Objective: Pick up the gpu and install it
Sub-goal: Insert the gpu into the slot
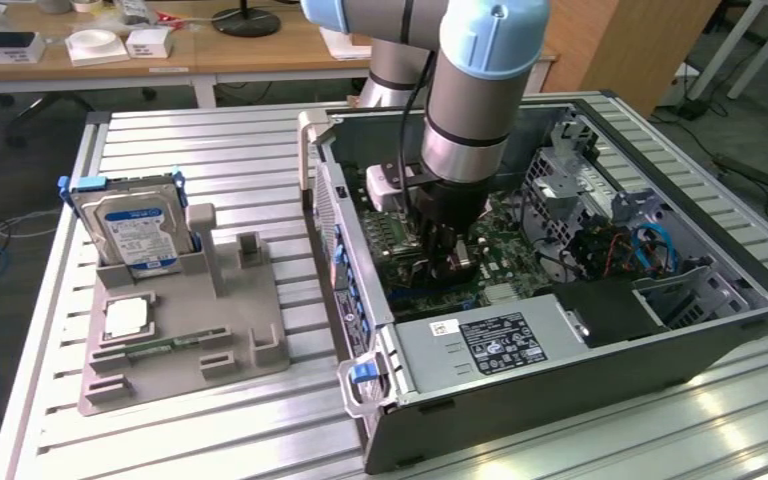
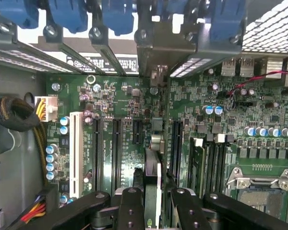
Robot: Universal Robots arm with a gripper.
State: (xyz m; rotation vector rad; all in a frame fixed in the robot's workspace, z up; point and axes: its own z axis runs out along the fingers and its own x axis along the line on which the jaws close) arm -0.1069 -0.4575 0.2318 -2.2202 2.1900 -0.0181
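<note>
The open computer case [image 1: 584, 330] is being kept flat on the slatted table [image 1: 197, 140], so that the motherboard [image 2: 259, 120] is being faced from above and its expansion slots [image 2: 116, 143] are being reached straight down by the arm [image 1: 471, 90]. The gripper [image 1: 440, 255] is being held low inside the case, just above the board. In the wrist view the gripper [image 2: 152, 203] is being kept pinched on the gpu [image 2: 152, 177], which is being held edge-on and upright between the fingers [image 2: 129, 206], in line with the slots and its bracket end [image 2: 156, 72] toward the rear openings. The card's lower edge is being hidden, so whether it is touching a slot cannot be told. On the grey tray [image 1: 177, 350], the hard drive [image 1: 137, 230] is being left standing in its cradle.
</note>
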